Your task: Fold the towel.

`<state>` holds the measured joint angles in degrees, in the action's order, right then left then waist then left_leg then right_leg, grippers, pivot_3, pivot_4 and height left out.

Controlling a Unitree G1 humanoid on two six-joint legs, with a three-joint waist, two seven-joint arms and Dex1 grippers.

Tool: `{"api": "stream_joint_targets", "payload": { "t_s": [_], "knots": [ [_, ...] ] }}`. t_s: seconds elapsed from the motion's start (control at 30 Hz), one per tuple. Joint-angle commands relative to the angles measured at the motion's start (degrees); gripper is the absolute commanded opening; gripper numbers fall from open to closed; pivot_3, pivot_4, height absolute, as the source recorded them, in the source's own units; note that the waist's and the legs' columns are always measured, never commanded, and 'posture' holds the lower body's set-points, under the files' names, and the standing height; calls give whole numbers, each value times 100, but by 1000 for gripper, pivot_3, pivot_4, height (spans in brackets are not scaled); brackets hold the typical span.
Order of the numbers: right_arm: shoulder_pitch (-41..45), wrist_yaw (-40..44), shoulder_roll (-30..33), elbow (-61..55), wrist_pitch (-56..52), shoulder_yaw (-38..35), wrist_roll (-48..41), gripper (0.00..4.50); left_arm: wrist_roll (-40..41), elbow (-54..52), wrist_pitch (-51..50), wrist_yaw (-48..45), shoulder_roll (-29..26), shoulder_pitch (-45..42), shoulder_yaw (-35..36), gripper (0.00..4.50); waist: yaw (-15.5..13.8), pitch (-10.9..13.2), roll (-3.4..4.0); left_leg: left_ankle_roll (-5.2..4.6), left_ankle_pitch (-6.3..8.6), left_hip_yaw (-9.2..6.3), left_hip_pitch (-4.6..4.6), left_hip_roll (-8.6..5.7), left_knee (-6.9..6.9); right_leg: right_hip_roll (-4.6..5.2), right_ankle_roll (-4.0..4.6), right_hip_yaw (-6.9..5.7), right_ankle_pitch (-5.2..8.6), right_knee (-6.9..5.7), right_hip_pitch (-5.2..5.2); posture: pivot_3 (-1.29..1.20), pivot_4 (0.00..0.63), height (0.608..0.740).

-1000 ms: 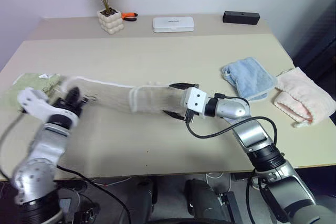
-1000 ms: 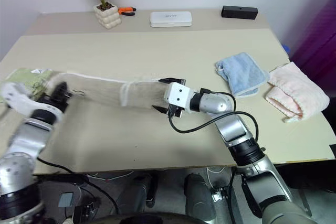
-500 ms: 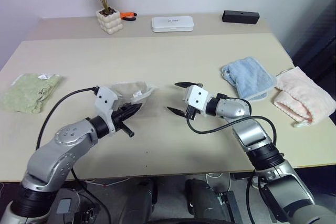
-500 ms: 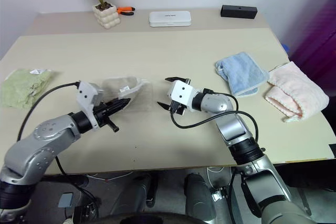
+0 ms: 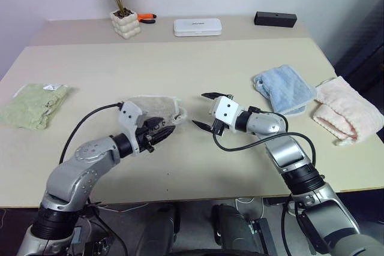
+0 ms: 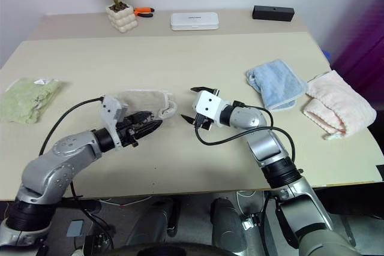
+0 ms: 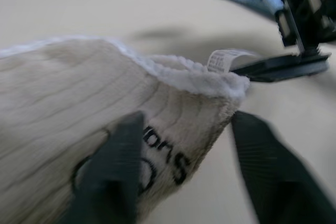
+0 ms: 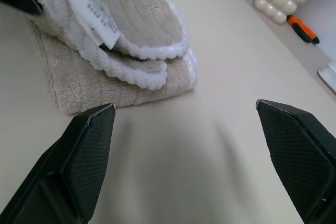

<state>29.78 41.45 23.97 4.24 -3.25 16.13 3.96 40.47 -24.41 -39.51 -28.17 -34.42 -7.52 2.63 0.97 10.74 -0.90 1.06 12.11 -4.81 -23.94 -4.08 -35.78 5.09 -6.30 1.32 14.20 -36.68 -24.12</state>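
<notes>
Currently the surface point(image 5: 198, 166) carries everything, biggest first. Beige towel point(image 5: 153, 107) lies folded into a bundle near the middle, layers stacked, white corded edge and a small tag at its right end, printed black mark showing in the left wrist view. Pink towel point(image 5: 347, 112) sits bunched at the right edge, light blue towel point(image 5: 283, 90) just left of it, pale green towel point(image 5: 33, 105) flat at the far left.

Left tool point(image 5: 161, 130) is at the near edge of the beige towel, fingers parted; in the wrist view one finger point(image 7: 113, 174) lies on the cloth over the printed mark, the other is off the edge, so not clamped on it. Right tool point(image 5: 205, 111) hovers just right of the towel's tagged end, fingers spread wide, nothing between them.

Along the back: white flat case point(image 5: 197, 26), potted plant point(image 5: 123, 13), black box point(image 5: 275, 19), orange-handled pliers point(image 5: 147, 18) beside the pot.
</notes>
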Motion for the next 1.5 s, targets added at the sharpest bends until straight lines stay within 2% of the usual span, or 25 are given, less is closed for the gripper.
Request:
{"api": "stream_joint_targets", "payload": {
  "t_s": [0.03,0.13,0.27,0.33,0.43,0.57,0.73,0.83,0.93,1.0,1.13,1.33,1.5],
  "knots": [
    [236,98,-70,-221,-313,-401,-459,3576,905,-507,-163,-149,-133,280,1124,2802,4,0,0,0,0,0,0,0,0,0,0,0,0,0,-1,0,150,729],
    [421,113,-278,-359,-633,-523,-772,2004,1164,-537,-70,151,-72,290,1816,1800,-14,0,0,0,0,-3,0,1,-1,1,7,0,4,-1,0,0,150,729],
    [555,124,-568,-541,-1009,-470,-993,34,685,-463,-2,457,-150,213,1835,0,-14,0,0,0,0,-3,1,1,-1,0,7,-1,4,0,2,0,150,729],
    [604,83,-773,-582,-1212,-350,-1037,34,231,-351,124,609,-154,145,1594,0,-26,0,-1,0,0,-2,0,-2,0,1,0,-1,-1,1,2,0,150,729],
    [739,1,-1306,-280,-1617,144,-904,34,-1007,62,575,854,-102,37,703,0,-20,-1,1,1,0,-2,1,-4,1,0,3,0,-3,-1,1,0,150,729],
    [731,-19,-1485,244,-1692,546,-605,34,-1749,677,849,977,82,-56,211,0,-8,-1,1,2,-1,-1,4,-4,9,-1,0,0,-4,-8,-6,0,150,729],
    [633,-202,-1482,596,-1702,759,-269,34,-2247,1054,1197,782,179,59,-114,0,-14,-1,0,4,-1,-1,-1,-6,10,1,-1,0,-5,-23,-22,0,150,729],
    [596,-169,-1492,348,-1966,430,-558,34,-2023,888,1360,732,387,208,243,0,-4,-2,1,4,-1,0,0,-5,11,3,-1,1,-5,-29,-24,0,150,729],
    [583,-85,-1439,36,-2408,112,-890,859,-1811,641,1552,621,510,367,630,0,-4,-2,1,4,-1,-1,0,-4,11,4,-2,1,-6,-30,-26,0,150,729],
    [553,-59,-1388,-211,-2758,-81,-1097,1804,-1746,520,1667,548,513,531,874,0,-8,-2,0,4,-1,-2,-1,-4,11,4,-2,1,-6,-30,-26,0,150,729],
    [452,-428,-1524,-754,-4306,-823,-1802,3810,-1697,232,2122,125,259,1340,1634,0,31,-2,1,6,0,1,-1,0,22,14,0,9,-5,-29,-34,0,150,729],
    [549,-921,-1803,-543,-5194,-1143,-2101,3810,-1650,76,2121,15,244,1500,1808,0,-14,-2,1,7,0,-2,-1,-2,22,21,23,-1,8,-26,-29,0,150,729],
    [782,-1197,-2224,99,-5410,-1147,-2194,3810,-1670,-130,2030,73,372,1475,1648,0,12,-2,1,7,0,2,-2,-4,23,21,11,1,2,-26,-31,0,150,729]
  ]
}}
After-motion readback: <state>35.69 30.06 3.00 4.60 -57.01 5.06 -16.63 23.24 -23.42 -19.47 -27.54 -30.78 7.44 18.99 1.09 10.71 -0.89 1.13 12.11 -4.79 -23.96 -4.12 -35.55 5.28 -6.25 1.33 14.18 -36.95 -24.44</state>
